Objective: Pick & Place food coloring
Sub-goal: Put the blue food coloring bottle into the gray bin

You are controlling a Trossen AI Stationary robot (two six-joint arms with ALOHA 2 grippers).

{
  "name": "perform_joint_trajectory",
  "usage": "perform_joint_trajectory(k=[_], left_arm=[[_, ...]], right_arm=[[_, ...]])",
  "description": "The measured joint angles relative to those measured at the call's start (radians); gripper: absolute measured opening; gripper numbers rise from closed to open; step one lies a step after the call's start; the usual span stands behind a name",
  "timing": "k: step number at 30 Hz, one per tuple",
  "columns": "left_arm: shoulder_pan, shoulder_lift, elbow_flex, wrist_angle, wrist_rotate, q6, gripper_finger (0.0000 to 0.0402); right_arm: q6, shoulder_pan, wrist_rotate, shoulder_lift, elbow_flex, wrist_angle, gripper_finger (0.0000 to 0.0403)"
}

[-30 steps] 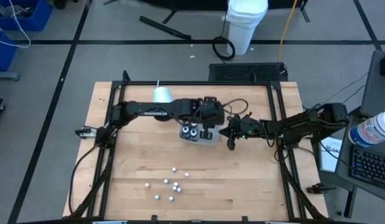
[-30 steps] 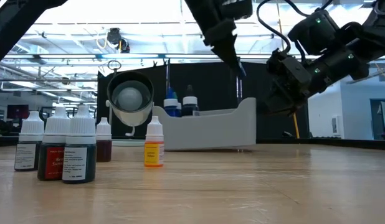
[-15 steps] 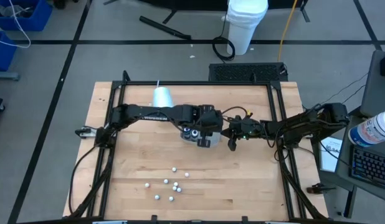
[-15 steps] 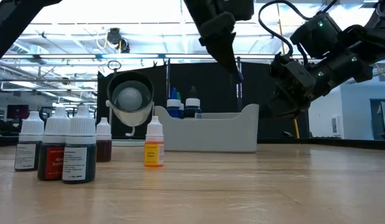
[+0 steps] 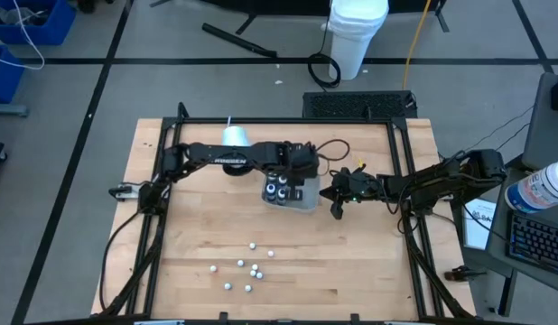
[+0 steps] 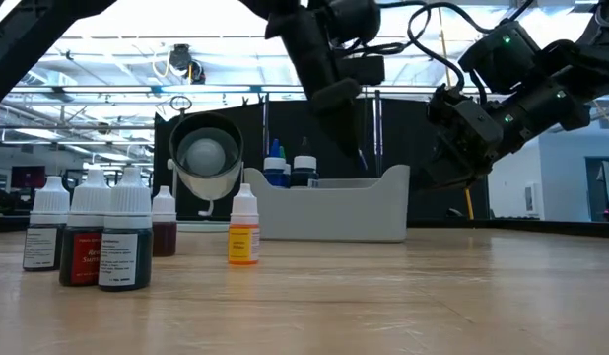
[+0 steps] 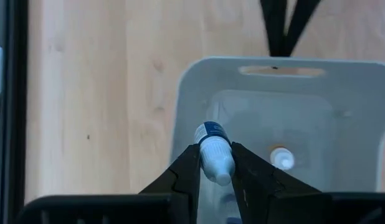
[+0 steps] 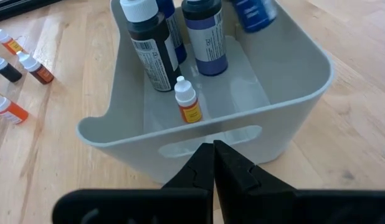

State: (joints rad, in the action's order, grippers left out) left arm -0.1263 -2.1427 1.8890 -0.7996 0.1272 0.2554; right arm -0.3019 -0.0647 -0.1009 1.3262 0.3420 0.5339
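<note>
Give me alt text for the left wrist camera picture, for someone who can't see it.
The left gripper holds a small white-capped bottle with a blue label between its two dark fingers, above a grey plastic bin on the wooden table. One small white-capped bottle stands inside the bin.

I can read no text in any view. The labels on the food coloring bottles (image 6: 122, 258) standing on the table (image 6: 383, 296) carry print, but it is too small for me to make out. The labels on the bottles in the tray (image 8: 292, 99) are likewise illegible. White lettering on the left arm (image 5: 229, 162) cannot be resolved.
</note>
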Motion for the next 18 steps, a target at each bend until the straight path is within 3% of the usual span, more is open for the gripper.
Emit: perform_joint_trajectory(k=[18], left_arm=[[0.026, 0.001, -0.063, 0.037, -0.042, 0.07, 0.0075]], right_arm=[[0.0, 0.0, 0.001, 0.0, 0.0, 0.009, 0.0]])
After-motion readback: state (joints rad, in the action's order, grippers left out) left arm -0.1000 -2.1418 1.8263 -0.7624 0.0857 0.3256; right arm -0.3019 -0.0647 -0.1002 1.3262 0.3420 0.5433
